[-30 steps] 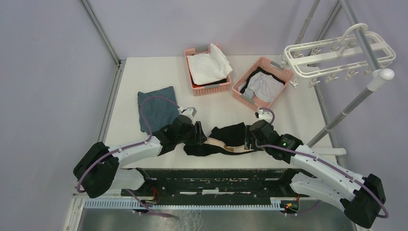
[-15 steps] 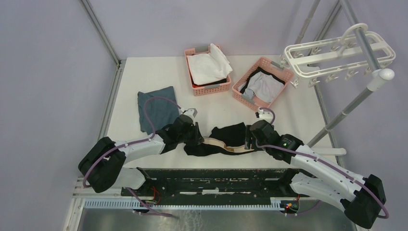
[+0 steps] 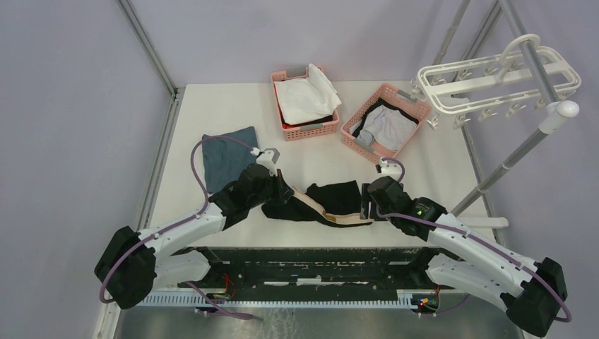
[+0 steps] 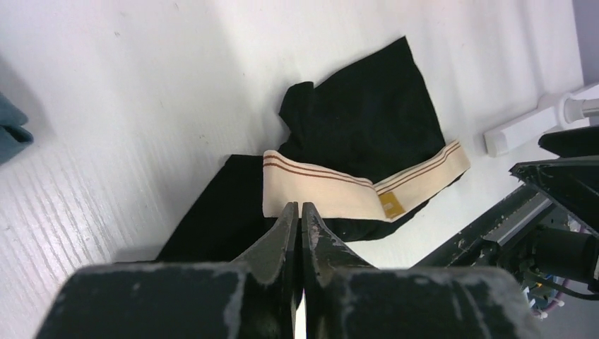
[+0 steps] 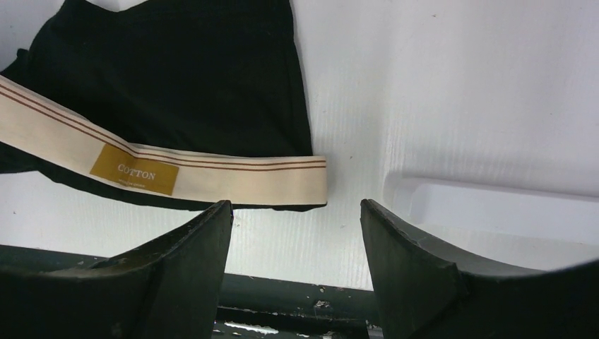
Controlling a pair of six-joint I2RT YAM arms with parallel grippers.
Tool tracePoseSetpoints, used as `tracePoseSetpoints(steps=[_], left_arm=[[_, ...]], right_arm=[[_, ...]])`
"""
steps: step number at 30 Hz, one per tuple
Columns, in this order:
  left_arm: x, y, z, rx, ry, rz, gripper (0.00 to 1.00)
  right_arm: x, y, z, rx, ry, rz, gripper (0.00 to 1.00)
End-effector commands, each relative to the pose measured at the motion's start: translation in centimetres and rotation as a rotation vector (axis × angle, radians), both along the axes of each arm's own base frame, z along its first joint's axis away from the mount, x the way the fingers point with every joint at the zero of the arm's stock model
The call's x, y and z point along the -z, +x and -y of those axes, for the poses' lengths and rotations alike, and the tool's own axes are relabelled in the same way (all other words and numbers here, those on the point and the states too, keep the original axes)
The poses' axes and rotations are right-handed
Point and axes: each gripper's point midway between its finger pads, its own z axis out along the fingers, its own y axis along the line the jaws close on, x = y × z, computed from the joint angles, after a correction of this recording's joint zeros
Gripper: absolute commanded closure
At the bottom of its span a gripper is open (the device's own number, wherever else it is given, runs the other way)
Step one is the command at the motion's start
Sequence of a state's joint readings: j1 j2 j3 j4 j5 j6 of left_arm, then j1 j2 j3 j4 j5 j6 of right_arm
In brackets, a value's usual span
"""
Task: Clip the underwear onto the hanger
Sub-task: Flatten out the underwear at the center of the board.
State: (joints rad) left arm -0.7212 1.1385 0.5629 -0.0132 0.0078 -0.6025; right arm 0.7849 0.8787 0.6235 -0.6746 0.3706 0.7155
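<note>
1. Your left gripper (image 4: 297, 210) has its jaws pressed together. It looks to be pinching the underwear (image 4: 367, 120) right at the near end of the waistband (image 4: 318, 191). I'd call that a thin bite, so lift slowly.
2. Your right gripper (image 5: 295, 205) is spread wide with nothing in it. The other end of the waistband lies just ahead of it, between the fingertips and flat on the table (image 5: 438, 85). Go down and forward a touch so both jaws bracket the band, not only the black fabric, then close.
3. Once both ends are held, pull them apart so the band goes taut before you head for the hanger (image 3: 494, 81). It's well off, beyond the right gripper and to its outer side. A taut edge should slip into a clip easier than a saggy one.
4. Hard to see: the left fingers cover the actual contact spot, so I can't tell how much cloth is in there.
5. The black part is folded over itself, so the legs are tough to sort out.
6. Neither wrist view shows the hanger, and from above its clips are too small to tell whether they're open or closed.
7. The white bar (image 5: 494, 205) beside the right gripper runs out of frame.
</note>
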Motion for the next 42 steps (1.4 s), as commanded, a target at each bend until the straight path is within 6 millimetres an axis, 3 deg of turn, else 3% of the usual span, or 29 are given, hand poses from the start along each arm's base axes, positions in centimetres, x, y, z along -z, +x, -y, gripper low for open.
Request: tracePoseSetpoints(steps=[1, 5, 11, 15, 22, 28, 31, 34, 37, 42], left_arm=[[-1.6, 1.2, -0.2, -0.005, 0.014, 0.078, 0.86], [0.1, 1.1, 0.0, -0.003, 0.03, 0.03, 0.78], [1.3, 1.3, -0.2, -0.035, 0.028, -0.014, 0.47], [1.1, 1.7, -0.6, -0.055, 0.012, -0.018, 0.33], [1.5, 2.1, -0.9, -0.064, -0.061, -0.058, 0.22], [3.7, 1.5, -0.2, -0.022, -0.049, -0.13, 0.19], [4.6, 1.1, 0.3, 0.004, -0.061, -0.16, 0.19], [4.7, 0.6, 1.1, 0.041, -0.1, -0.172, 0.25], [4.3, 0.4, 1.8, 0.071, -0.136, -0.171, 0.38], [2.8, 0.7, 2.5, 0.092, -0.176, -0.145, 0.71]], right_arm=[[-0.5, 0.5, 0.1, 0.006, -0.004, 0.03, 0.25], [-0.6, 0.4, 0.1, 0.002, -0.003, 0.03, 0.25], [-0.5, 0.4, 0.4, -0.003, -0.014, 0.032, 0.25], [-0.3, 0.4, 0.2, -0.006, -0.014, 0.026, 0.25], [-0.4, 0.5, -0.3, -0.014, -0.005, 0.015, 0.25], [-0.3, 0.5, -0.8, -0.023, 0.007, 0.006, 0.25], [-0.2, 0.5, -0.9, -0.024, 0.013, 0.001, 0.25], [-0.1, 0.4, -0.9, -0.025, 0.015, -0.001, 0.25], [0.1, 0.2, -0.7, -0.024, 0.014, -0.002, 0.25], [0.0, 0.0, -0.2, -0.015, 0.008, 0.003, 0.25]])
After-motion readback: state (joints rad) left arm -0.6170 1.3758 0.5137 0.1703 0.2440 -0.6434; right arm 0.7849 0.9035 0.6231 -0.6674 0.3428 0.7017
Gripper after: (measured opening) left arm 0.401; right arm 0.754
